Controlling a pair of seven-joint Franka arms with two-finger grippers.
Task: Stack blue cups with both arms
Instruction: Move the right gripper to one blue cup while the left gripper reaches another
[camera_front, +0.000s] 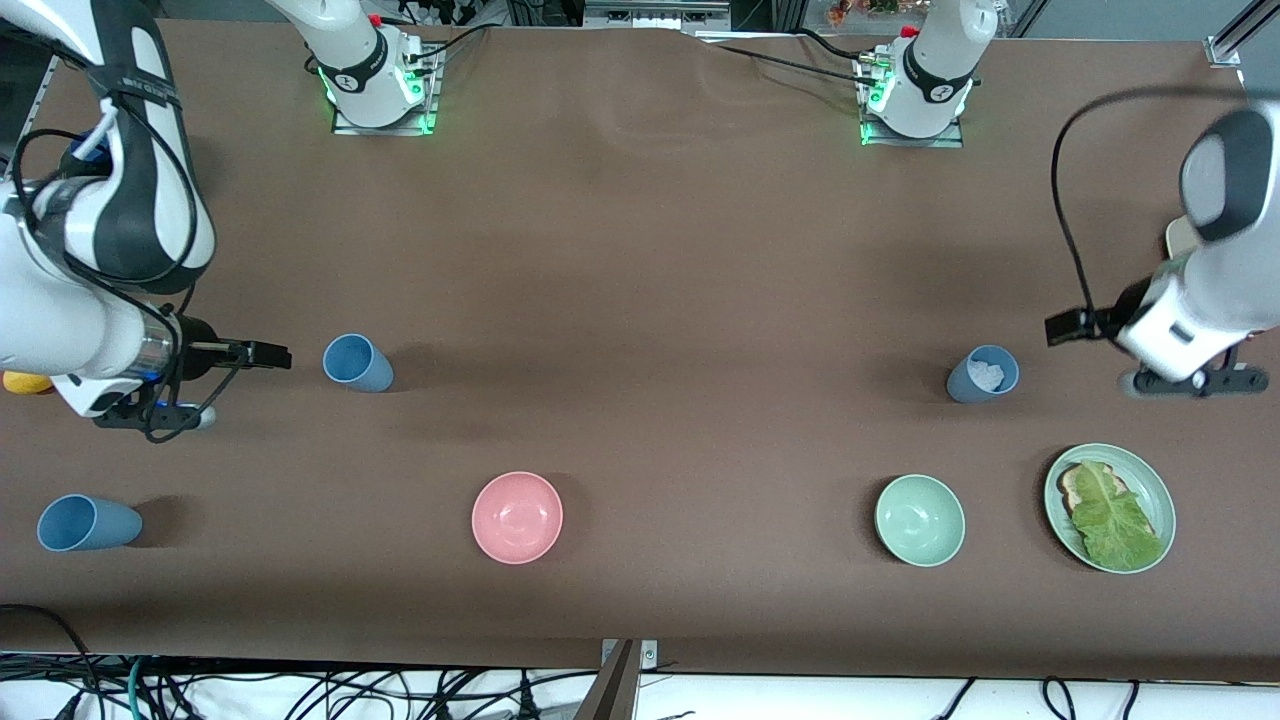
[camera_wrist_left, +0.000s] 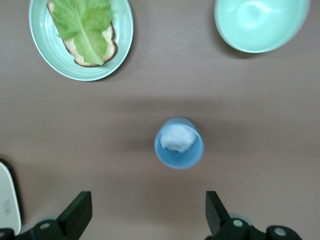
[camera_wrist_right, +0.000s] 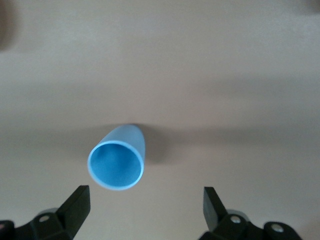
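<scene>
Front view showed three blue cups upright on the worktop (camera_front: 640, 300): empty cup (camera_front: 357, 362) near the right arm's end, corner cup (camera_front: 88, 523) nearer the camera at that same end, filled cup (camera_front: 982, 374) w/ a white lump inside toward the left arm's end. Right tool (camera_front: 170, 385) hovered beside the empty cup, fingers spread wide, holding nothing. Left tool (camera_front: 1190, 381) hung near the filled cup, also spread, nothing held. Cups looked light, stiff, prob. matte plastic, so not slippery; best taken across the wall just below the rim. Tapered sides should nest easily.
</scene>
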